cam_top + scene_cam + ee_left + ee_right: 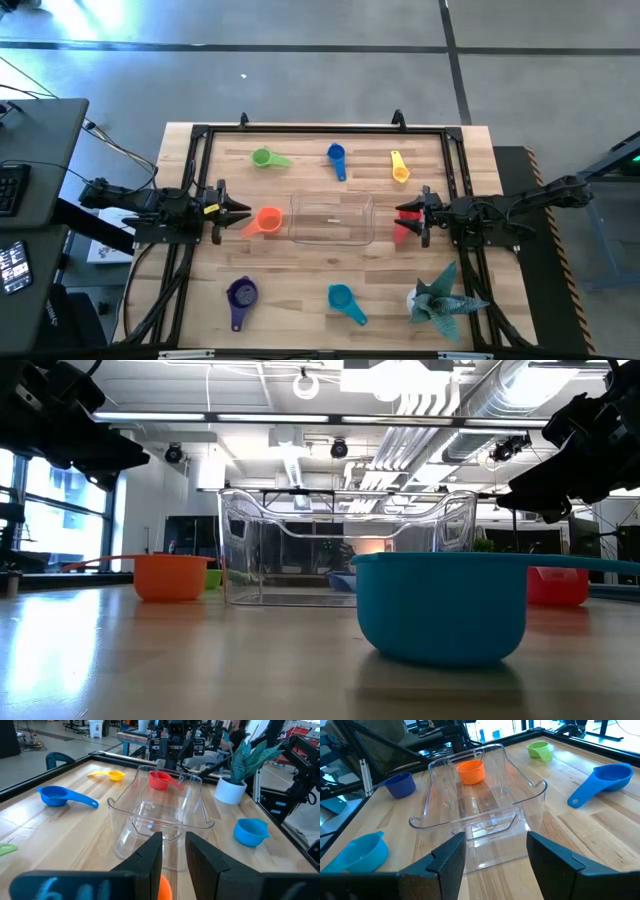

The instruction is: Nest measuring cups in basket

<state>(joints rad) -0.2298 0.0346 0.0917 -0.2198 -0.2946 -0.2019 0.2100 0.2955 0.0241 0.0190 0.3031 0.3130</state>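
The clear basket (332, 218) stands on its flat bottom at the table's middle, with nothing in it. The measuring cups lie scattered around it on the wood: orange (266, 220) at its left, red (405, 230) at its right, green (265, 158), blue (336, 157) and yellow (399, 167) on the far side, purple (241, 296) and teal (343, 298) on the near side. My left gripper (174, 855) hovers level above the orange cup (165, 889), open by a narrow gap. My right gripper (496, 855) hovers by the red cup, half open. Both point at the basket (480, 815).
A spiky green plant in a white pot stands at the near right corner, beside the teal cup. A black frame (200, 135) runs along the table's edges. Bare wood lies between the cups and the basket.
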